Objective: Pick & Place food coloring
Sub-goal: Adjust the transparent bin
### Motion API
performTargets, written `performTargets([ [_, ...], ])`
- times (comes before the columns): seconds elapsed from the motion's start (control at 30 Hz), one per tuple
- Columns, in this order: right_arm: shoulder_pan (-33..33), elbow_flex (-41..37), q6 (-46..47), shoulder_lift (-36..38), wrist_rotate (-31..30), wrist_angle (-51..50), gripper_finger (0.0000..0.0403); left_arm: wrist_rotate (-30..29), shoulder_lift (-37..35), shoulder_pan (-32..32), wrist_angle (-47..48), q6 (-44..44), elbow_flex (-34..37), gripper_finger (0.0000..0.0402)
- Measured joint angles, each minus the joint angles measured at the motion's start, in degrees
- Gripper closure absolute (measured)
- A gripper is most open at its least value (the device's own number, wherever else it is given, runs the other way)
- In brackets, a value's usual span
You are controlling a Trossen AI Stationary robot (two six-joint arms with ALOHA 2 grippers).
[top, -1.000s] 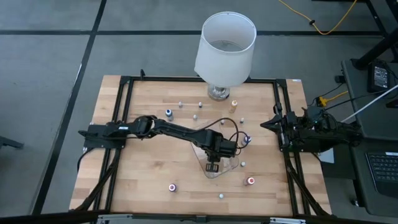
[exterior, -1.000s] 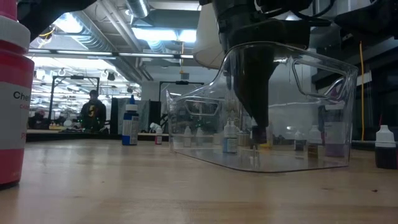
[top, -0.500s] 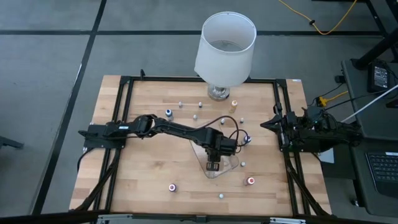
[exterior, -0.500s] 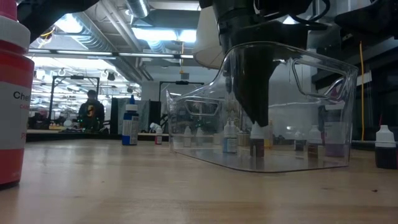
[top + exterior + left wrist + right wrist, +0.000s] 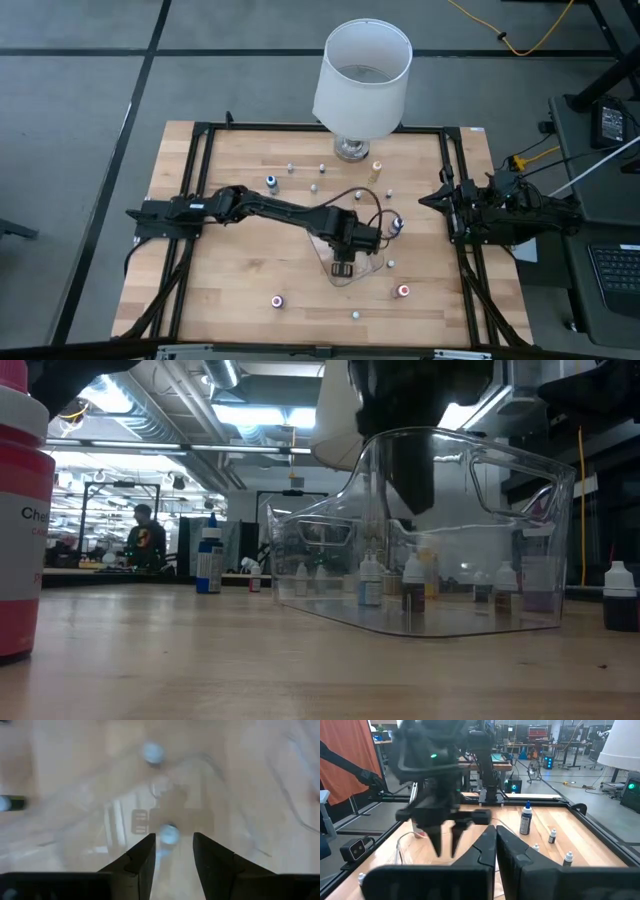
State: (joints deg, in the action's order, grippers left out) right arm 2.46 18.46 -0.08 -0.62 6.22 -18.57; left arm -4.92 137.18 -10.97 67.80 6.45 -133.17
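Note:
My left gripper (image 5: 342, 264) hangs open over the clear plastic tray (image 5: 369, 267), fingers pointing down. Below it a food coloring bottle (image 5: 413, 585) with a white cap and dark body stands upright on the tray floor; in the left wrist view its cap (image 5: 169, 834) shows between my fingertips (image 5: 172, 845), farther down and untouched. More tiny bottles stand around the table, among them a blue-capped one (image 5: 271, 181), an orange one (image 5: 376, 168) and a red one (image 5: 403, 291). My right gripper (image 5: 495, 840) rests shut at the table's right edge (image 5: 440, 197).
A large white lamp (image 5: 362, 78) stands at the table's far edge. A black frame (image 5: 200, 135) runs round the tabletop. In the low view a big red bottle (image 5: 20, 510) stands very near the camera at left, a dark bottle (image 5: 618, 597) at right.
My left gripper has let go of the white-capped bottle inside the tray and risen straight up out of it. The bottle stays upright on the tray floor where it was set.

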Motion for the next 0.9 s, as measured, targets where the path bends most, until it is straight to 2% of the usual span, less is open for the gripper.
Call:
performTargets([
  [0.17,0.0,0.0,0.0,0.0,0.0,0.0,0.0387,0.1,0.0,-2.6,1.4,-1.7,0.6,0.0282],
  [0.9,0.0,0.0,0.0,0.0,0.0,0.0,0.0387,2.9,0.1,-4.7,9.0,-1.1,0.6,0.0295],
])
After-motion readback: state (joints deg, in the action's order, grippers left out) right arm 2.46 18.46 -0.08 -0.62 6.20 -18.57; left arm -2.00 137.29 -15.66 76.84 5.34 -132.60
